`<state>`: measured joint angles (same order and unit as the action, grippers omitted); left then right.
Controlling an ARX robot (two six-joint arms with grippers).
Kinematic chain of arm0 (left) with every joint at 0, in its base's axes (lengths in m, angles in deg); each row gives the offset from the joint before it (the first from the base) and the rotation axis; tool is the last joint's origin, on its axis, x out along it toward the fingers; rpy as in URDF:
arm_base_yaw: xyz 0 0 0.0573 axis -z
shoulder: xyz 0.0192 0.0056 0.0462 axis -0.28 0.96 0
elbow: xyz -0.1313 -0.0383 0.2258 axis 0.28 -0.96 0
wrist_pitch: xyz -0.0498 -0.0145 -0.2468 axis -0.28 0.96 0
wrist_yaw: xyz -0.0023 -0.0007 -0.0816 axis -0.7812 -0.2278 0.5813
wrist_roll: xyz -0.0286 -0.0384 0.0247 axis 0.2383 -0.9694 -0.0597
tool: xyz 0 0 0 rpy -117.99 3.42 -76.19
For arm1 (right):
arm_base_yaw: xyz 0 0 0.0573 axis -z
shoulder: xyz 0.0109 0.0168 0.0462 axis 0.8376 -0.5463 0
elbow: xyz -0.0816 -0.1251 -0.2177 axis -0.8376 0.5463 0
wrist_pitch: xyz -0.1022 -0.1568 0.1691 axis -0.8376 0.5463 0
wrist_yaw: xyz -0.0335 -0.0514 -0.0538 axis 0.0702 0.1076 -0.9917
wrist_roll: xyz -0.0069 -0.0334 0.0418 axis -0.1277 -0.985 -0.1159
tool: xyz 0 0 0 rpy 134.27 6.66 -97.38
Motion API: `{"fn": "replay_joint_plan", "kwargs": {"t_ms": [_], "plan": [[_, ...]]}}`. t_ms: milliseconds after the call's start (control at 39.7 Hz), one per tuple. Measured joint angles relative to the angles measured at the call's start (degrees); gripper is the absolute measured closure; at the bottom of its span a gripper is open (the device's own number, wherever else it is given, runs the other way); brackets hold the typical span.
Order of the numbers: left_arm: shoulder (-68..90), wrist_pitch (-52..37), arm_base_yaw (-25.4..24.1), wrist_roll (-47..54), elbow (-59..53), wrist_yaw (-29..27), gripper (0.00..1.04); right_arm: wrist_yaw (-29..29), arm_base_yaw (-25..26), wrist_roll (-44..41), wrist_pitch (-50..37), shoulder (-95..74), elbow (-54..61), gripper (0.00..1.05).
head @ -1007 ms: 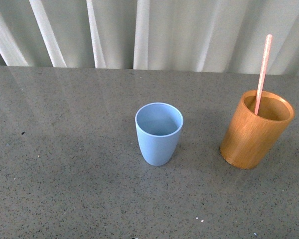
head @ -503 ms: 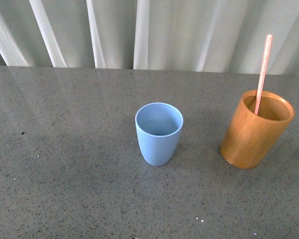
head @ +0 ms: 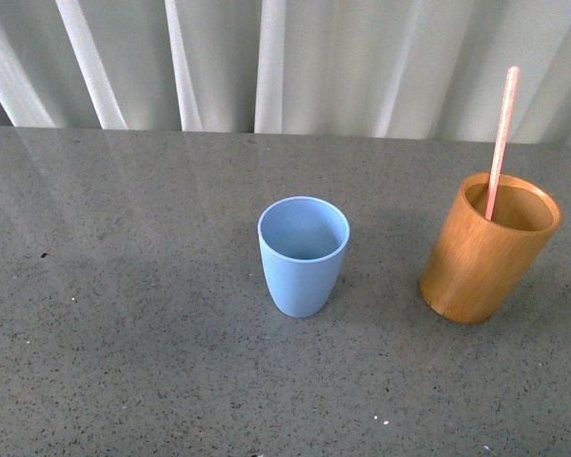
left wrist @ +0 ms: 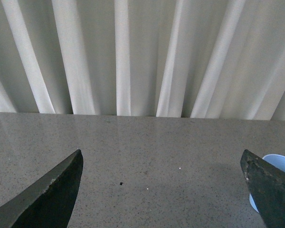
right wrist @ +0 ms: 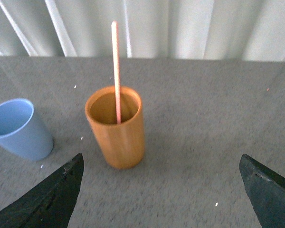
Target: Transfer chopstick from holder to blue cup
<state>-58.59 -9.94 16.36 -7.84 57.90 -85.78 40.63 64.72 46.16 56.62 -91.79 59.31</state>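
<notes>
The blue cup (head: 304,255) stands upright and empty at the middle of the grey table. The orange-brown wooden holder (head: 490,248) stands to its right, with one pale pink chopstick (head: 502,138) leaning in it and sticking well above the rim. Neither arm shows in the front view. My left gripper (left wrist: 161,190) is open and empty over bare table, with the blue cup's edge (left wrist: 275,164) beside one finger. My right gripper (right wrist: 161,190) is open and empty, set back from the holder (right wrist: 116,128), the chopstick (right wrist: 116,66) and the blue cup (right wrist: 19,128).
A white pleated curtain (head: 285,62) hangs along the table's far edge. The speckled grey tabletop (head: 124,286) stretches to the left of the cup.
</notes>
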Motion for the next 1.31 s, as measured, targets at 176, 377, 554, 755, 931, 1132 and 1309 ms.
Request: {"fn": "replay_joint_plan", "kwargs": {"t_ms": [176, 377, 554, 755, 931, 1132, 1309], "plan": [[0.0, 0.0, 0.0, 0.0, 0.0, 0.0, 0.07, 0.3, -0.2, 2.6, -24.5, -25.4, -4.4, 0.10], [0.0, 0.0, 0.0, 0.0, 0.0, 0.0, 0.07, 0.0, -3.4, 5.7, -38.1, -44.2, -10.3, 0.10], [0.0, 0.0, 0.0, 0.0, 0.0, 0.0, 0.07, -0.9, -7.9, 5.9, -38.6, -52.6, -16.0, 0.10], [0.0, 0.0, 0.0, 0.0, 0.0, 0.0, 0.07, -1.9, -11.8, 5.3, -37.8, -57.7, -21.9, 0.10], [0.0, 0.0, 0.0, 0.0, 0.0, 0.0, 0.07, -3.3, -13.7, 4.7, -37.4, -60.9, -25.5, 0.10], [0.0, 0.0, 0.0, 0.0, 0.0, 0.0, 0.07, -4.6, -14.3, 4.1, -37.5, -64.0, -28.3, 0.10], [0.0, 0.0, 0.0, 0.0, 0.0, 0.0, 0.07, -5.0, -14.4, 4.0, -37.5, -65.4, -29.4, 0.10]]}}
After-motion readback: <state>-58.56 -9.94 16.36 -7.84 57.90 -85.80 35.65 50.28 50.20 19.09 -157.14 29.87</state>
